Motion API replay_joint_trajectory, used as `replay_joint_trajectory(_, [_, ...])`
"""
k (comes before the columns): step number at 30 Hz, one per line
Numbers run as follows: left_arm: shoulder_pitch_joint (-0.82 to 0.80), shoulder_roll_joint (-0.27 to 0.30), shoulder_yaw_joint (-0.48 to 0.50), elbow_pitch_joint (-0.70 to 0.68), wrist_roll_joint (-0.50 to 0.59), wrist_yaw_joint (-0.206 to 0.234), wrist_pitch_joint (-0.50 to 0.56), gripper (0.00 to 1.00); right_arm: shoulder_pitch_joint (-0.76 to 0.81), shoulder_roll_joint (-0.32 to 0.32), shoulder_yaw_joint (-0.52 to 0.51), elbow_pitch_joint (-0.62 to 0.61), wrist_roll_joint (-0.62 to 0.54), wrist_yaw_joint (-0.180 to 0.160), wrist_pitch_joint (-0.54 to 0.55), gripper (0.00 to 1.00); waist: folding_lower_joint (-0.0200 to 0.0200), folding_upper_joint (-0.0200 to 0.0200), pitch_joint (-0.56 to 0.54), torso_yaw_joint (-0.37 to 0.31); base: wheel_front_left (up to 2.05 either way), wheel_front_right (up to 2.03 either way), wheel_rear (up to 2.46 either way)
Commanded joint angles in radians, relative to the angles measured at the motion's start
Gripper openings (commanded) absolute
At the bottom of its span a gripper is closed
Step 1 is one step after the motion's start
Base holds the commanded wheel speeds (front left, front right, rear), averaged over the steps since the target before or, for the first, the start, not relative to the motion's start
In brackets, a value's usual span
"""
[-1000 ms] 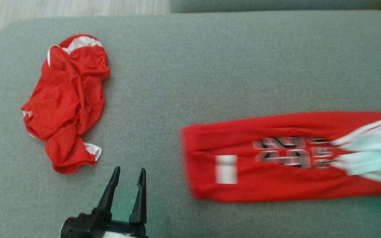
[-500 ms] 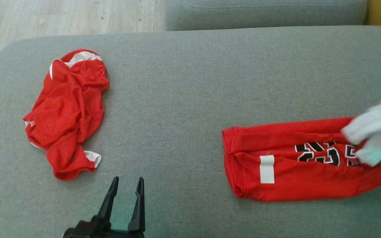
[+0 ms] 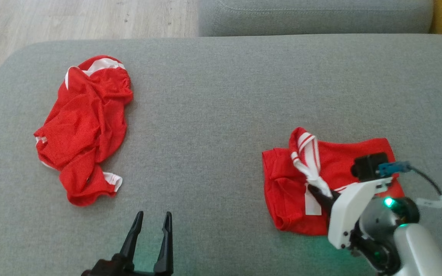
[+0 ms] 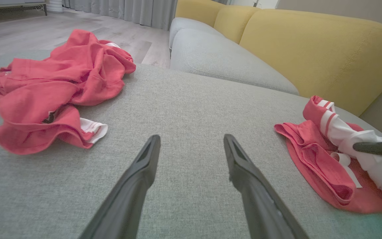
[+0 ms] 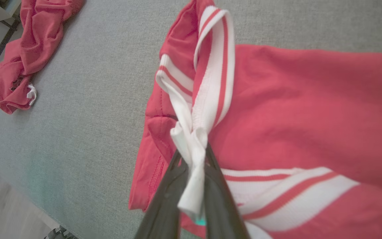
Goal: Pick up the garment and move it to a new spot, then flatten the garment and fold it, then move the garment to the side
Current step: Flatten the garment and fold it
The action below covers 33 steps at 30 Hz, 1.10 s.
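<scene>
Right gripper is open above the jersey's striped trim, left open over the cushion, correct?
No: the right gripper is shut on the striped trim, per the right wrist view. The left gripper is open over the cushion.

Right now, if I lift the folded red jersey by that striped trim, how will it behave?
Likely floppy: the striped trim bunches and twists where the right gripper pinches it. The red jersey looks thin and light, so its fold would probably fall open rather than lift whole.
</scene>
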<state>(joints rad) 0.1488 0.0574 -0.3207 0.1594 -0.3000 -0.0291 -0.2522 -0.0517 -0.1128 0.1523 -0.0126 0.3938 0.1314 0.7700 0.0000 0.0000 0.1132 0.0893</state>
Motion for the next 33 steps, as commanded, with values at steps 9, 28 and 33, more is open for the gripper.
replay_joint_trajectory(9, [-0.018,-0.007,0.017,-0.018,-0.005,0.011,-0.01,1.0,-0.086,0.055,0.046,0.079,-0.022,-0.001,-0.138,0.0,0.0,0.0,-0.011,-0.001,0.0,0.0,0.0])
replay_joint_trajectory(28, [-0.004,-0.007,0.004,-0.006,-0.004,0.017,-0.01,1.0,-0.105,0.057,0.221,0.031,0.069,-0.001,-0.521,1.0,0.0,0.0,-0.036,-0.01,0.0,0.0,0.0])
replay_joint_trajectory(33, [0.004,-0.007,0.007,-0.007,-0.005,0.02,-0.01,1.0,-0.045,0.036,0.177,-0.007,-0.106,-0.001,-0.63,1.0,0.0,0.0,-0.05,-0.016,0.0,0.0,0.0])
